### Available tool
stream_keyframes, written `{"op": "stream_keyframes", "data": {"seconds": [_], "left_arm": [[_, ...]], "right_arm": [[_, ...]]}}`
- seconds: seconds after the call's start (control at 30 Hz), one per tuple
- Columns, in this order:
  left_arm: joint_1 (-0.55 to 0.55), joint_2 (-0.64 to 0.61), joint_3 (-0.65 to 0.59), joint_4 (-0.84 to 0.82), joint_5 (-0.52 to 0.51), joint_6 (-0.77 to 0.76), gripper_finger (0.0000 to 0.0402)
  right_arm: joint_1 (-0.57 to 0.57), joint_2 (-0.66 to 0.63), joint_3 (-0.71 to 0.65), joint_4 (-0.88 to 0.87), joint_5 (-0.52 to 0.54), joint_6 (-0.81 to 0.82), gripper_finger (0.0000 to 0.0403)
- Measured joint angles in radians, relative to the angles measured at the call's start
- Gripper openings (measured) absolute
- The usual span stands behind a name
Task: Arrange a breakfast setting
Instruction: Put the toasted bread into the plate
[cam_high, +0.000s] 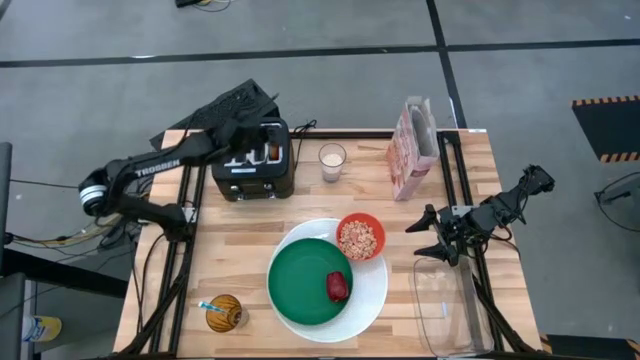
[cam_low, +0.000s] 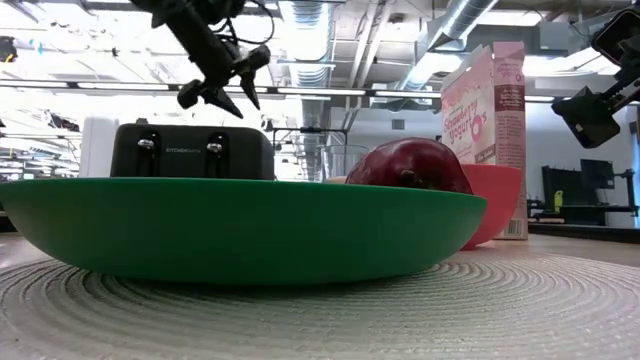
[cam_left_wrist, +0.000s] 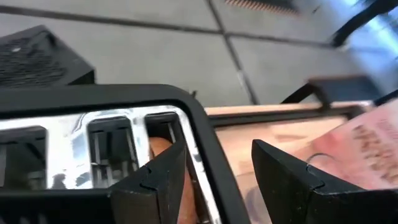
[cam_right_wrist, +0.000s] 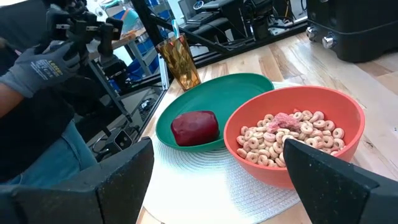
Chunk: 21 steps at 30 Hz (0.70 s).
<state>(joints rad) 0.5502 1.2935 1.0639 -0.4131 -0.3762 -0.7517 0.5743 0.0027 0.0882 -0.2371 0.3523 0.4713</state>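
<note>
Left gripper (cam_high: 262, 150) open above toaster (cam_high: 254, 163) at far edge, bread (cam_left_wrist: 163, 148) in slot. Right gripper (cam_high: 433, 232) open by right edge. Fruit (cam_high: 337, 286) on green plate (cam_high: 300, 280), near edge.

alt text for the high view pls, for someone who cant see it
Overhead view of a wooden table: the left gripper hangs open over a black toaster, while the right gripper waits open at the right side. In front, a white plate holds a green plate with a dark-red fruit and a red bowl of cereal.
</note>
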Motion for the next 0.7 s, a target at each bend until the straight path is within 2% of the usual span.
{"op": "stream_keyframes", "data": {"seconds": [0.1,0.27,0.43,0.7], "left_arm": [[0.013,0.057,0.093,-0.12,0.006,0.018,0.0171],[0.027,0.133,0.173,-0.215,0.037,0.031,0.0171],[0.048,0.167,0.177,-0.251,0.082,0.012,0.0171],[0.059,0.165,0.177,-0.293,0.088,0.005,0.0171]], "right_arm": [[0.0,0.0,0.0,0.0,0.0,0.0,0.0378],[0.0,0.0,0.0,0.0,0.0,0.0,0.0378],[0.0,0.0,0.0,0.0,0.0,0.0,0.0378],[0.0,0.0,0.0,0.0,0.0,0.0,0.0378]]}}
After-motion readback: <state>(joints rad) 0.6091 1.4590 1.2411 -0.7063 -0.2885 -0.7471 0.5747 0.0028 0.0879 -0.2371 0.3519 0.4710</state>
